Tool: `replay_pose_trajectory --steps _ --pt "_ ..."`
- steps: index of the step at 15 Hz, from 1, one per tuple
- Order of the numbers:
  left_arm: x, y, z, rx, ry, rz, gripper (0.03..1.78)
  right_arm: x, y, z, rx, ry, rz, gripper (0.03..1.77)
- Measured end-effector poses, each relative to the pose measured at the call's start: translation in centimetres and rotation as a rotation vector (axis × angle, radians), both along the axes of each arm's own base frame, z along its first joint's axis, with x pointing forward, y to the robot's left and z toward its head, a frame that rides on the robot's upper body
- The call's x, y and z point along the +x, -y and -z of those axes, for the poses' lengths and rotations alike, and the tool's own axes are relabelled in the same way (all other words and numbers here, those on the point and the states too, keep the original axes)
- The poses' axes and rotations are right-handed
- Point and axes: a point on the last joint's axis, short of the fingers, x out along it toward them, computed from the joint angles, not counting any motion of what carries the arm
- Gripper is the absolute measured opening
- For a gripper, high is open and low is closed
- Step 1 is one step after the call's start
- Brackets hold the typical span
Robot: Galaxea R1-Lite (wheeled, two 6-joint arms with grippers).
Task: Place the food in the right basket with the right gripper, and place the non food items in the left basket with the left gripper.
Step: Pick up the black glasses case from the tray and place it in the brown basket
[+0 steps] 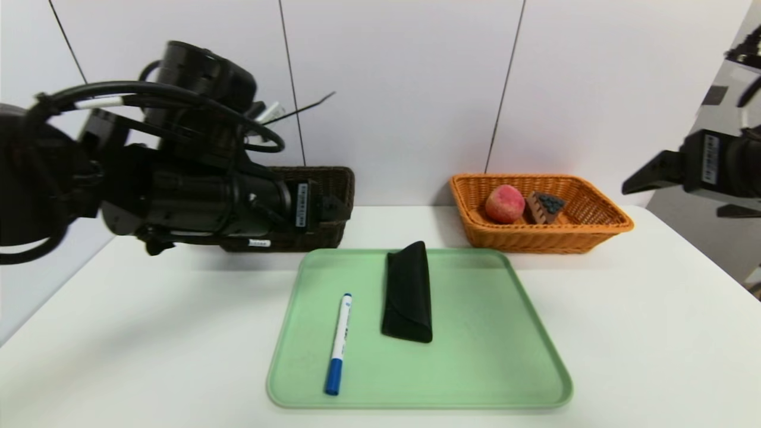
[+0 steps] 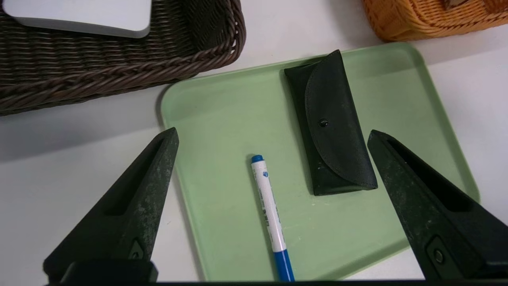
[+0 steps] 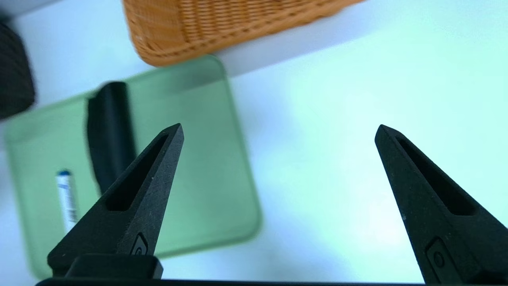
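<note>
A pink-red peach and a chocolate cake slice lie in the orange right basket. On the green tray lie a white pen with a blue cap and a black pouch. A flat white case rests in the dark brown left basket. My left gripper hovers open above the tray's left part, over the pen, holding nothing. At the table's far right my right gripper hangs open and empty, beside the orange basket.
The tray sits mid-table, with both baskets behind it against the white wall. My left arm hides most of the brown basket in the head view. Bare white table lies to the tray's right and left.
</note>
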Motion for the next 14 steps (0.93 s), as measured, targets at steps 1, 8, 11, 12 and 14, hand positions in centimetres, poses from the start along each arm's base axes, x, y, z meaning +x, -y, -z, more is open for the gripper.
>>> replay_pose_trajectory --steps 1,8,11,12,14 --pt "0.5 1.3 0.4 0.023 -0.014 0.011 1.69 -1.7 0.7 0.2 -0.032 0.004 -0.002 1.67" --pt "1.6 7.0 3.2 0.117 -0.090 0.123 1.69 -7.7 2.7 2.8 -0.163 0.148 -0.299 1.69" --pt "1.4 8.0 4.1 0.137 -0.104 0.150 1.69 -5.0 2.2 3.5 -0.118 0.221 -0.411 1.69" --pt "1.4 8.4 4.3 0.140 -0.106 0.158 1.69 -3.7 2.2 3.7 -0.096 0.234 -0.443 1.69" --pt "1.6 8.9 4.7 0.144 -0.109 0.165 1.69 -1.4 2.4 4.4 -0.049 0.226 -0.502 1.69"
